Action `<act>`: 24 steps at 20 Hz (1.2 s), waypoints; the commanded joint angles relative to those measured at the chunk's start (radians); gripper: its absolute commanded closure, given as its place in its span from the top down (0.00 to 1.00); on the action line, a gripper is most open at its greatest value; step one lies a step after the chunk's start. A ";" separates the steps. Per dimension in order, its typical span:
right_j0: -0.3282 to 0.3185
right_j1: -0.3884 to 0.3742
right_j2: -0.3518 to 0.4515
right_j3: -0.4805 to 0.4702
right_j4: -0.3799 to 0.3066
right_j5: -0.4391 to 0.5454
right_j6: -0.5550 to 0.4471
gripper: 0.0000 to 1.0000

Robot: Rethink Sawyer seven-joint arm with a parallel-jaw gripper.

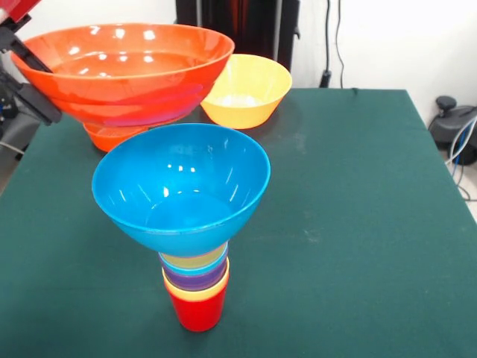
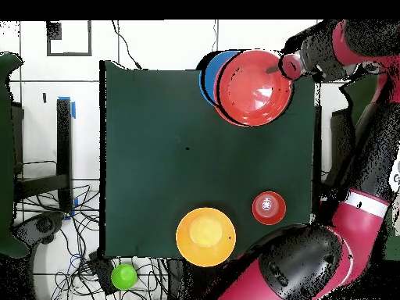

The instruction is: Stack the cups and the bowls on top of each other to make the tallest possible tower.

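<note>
A tower of nested cups stands near the table's front, with a red cup [image 1: 197,309] as base and yellow, purple and blue rims above it. A large blue bowl [image 1: 181,186] sits on top of it and also shows in the overhead view [image 2: 206,78]. My gripper [image 1: 37,82] is shut on the left rim of the wide orange bowl [image 1: 127,67] and holds it in the air. In the overhead view the gripper [image 2: 291,66] holds this bowl [image 2: 254,86] partly over the blue bowl. I see no magenta-pink bowl clearly.
A small orange bowl [image 1: 110,137] sits on the table well behind the raised bowl; it also shows in the overhead view [image 2: 268,207]. A large yellow-orange bowl [image 1: 246,91] stands at the far side, near the robot's base [image 2: 205,236]. A green object [image 2: 123,276] lies off the table.
</note>
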 commanded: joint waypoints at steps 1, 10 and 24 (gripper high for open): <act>0.058 -0.030 0.056 -0.020 -0.040 0.137 0.267 0.00; 0.067 -0.012 0.141 -0.068 -0.110 0.207 0.303 0.00; 0.039 0.029 0.448 -0.140 -0.408 0.290 0.330 0.00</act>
